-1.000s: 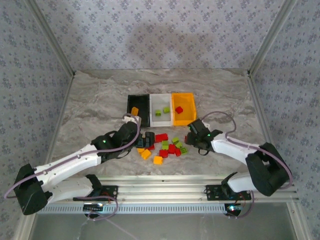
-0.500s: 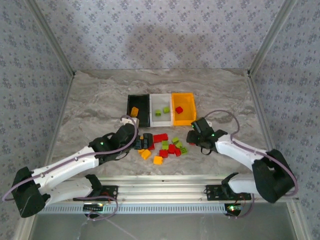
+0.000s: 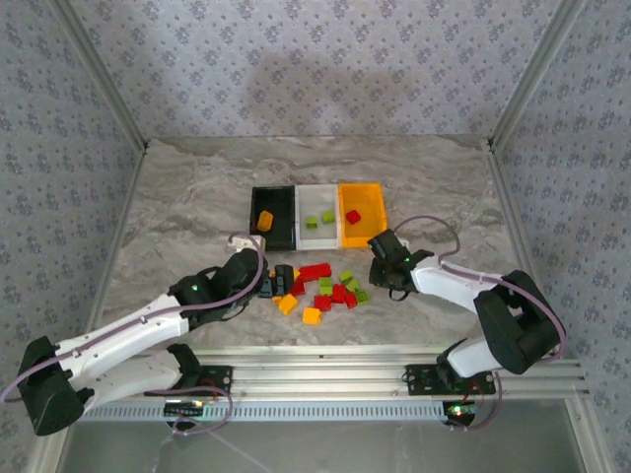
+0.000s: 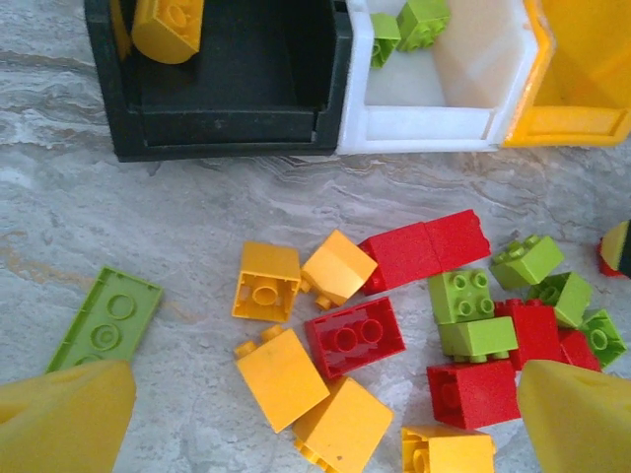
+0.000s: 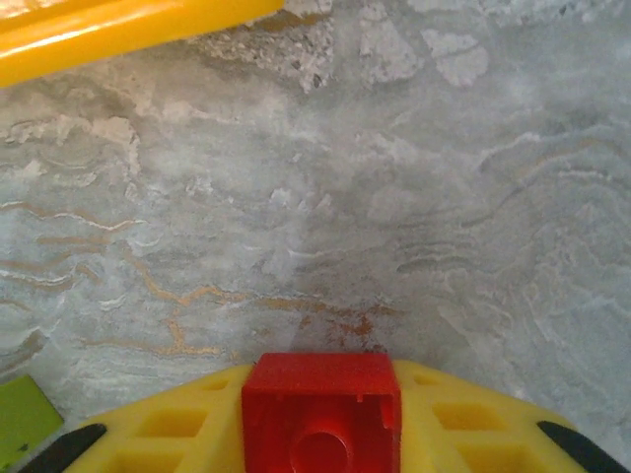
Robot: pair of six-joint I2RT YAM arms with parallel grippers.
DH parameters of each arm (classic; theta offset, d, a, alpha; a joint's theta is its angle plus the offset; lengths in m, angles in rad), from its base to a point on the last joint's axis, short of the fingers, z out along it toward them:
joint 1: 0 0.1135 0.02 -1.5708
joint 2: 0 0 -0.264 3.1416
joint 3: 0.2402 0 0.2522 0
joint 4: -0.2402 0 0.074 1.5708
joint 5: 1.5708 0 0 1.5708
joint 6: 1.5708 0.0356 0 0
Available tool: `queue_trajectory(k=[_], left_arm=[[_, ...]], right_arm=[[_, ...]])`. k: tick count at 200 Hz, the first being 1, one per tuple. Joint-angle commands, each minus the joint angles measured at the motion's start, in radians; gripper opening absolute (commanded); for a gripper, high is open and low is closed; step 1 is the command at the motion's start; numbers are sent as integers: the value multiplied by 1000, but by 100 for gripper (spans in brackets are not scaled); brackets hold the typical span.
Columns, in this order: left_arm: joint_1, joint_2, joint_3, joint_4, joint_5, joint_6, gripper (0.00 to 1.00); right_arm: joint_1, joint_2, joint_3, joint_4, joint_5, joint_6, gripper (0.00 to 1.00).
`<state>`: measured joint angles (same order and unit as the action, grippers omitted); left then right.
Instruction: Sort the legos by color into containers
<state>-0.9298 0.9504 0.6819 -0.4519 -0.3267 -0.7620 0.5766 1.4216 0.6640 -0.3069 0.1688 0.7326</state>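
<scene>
Three joined containers (image 3: 317, 186) stand in a row on the table (image 3: 187, 207): the black bin (image 4: 227, 128) holds one orange-yellow brick (image 4: 168, 25), the white bin (image 4: 424, 126) two lime green bricks (image 4: 422, 20), the orange-yellow bin (image 3: 367, 231) one red piece (image 3: 353, 216). Before them loose legos (image 4: 355, 337) in all three colours lie jumbled, a flat lime green plate (image 4: 104, 320) apart at the left. A red brick (image 5: 320, 389) sits clamped between the fingers of the right end effector (image 5: 320, 429)

Right hand (image 5: 321, 448) now around red lego (image 5: 321, 394).
</scene>
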Motion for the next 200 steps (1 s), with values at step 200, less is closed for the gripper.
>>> queue_trajectory(k=[200], left_arm=[[31, -55, -40, -142, -76, -132, 99]], right_arm=[[-90, 281, 626, 8, -26, -118, 69]])
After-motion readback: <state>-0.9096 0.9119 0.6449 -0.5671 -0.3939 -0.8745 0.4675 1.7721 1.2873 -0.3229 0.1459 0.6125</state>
